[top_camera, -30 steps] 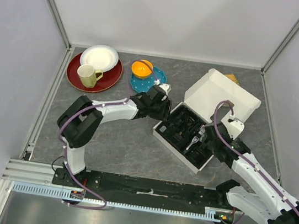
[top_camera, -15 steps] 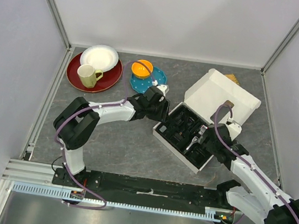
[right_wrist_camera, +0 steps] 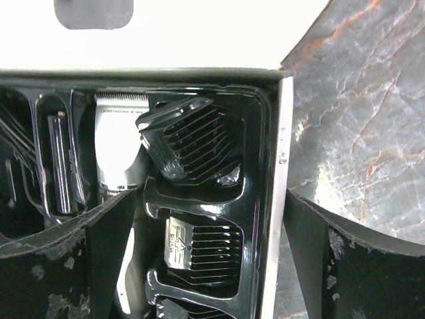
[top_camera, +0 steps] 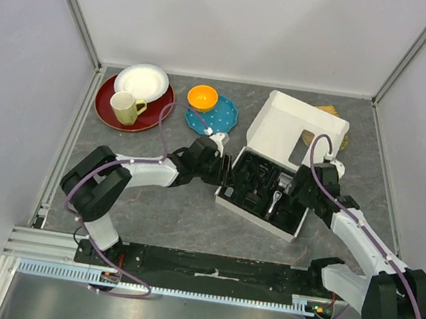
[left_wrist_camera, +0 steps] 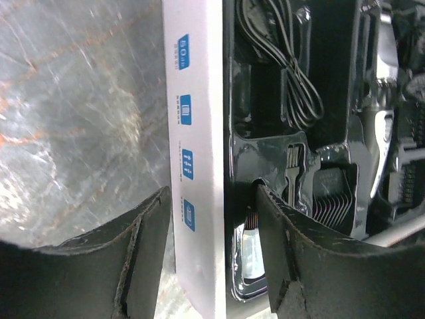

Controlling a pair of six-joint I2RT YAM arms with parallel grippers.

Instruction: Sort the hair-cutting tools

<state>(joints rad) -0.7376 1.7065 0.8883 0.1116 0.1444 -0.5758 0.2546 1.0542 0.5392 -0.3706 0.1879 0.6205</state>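
Note:
The white cardboard box (top_camera: 285, 126) stands open mid-table, its black tray holding the tools. The black-and-silver clipper (right_wrist_camera: 119, 146) lies in the tray, also visible in the top view (top_camera: 275, 200) and the left wrist view (left_wrist_camera: 378, 100). Black comb attachments (right_wrist_camera: 192, 143) sit in slots beside it, one more below (right_wrist_camera: 206, 249). The black cord (left_wrist_camera: 285, 60) lies in a left slot. The short cylinder is not visible. My left gripper (top_camera: 223, 173) (left_wrist_camera: 212, 199) straddles the box's left wall (left_wrist_camera: 196, 199). My right gripper (top_camera: 295, 195) (right_wrist_camera: 209, 199) is open, straddling the right wall (right_wrist_camera: 272, 232).
A red plate (top_camera: 113, 110) with a white bowl (top_camera: 142, 80) and a cream mug (top_camera: 125, 107) sits at the back left. An orange bowl (top_camera: 203, 96) stands on a blue dotted plate (top_camera: 223, 117) just behind my left arm. A yellow object (top_camera: 332, 111) lies behind the box lid.
The box has turned, its lid swinging left and more upright. My left gripper has come nearer and lower along the left wall. My right gripper has moved lower along the right wall.

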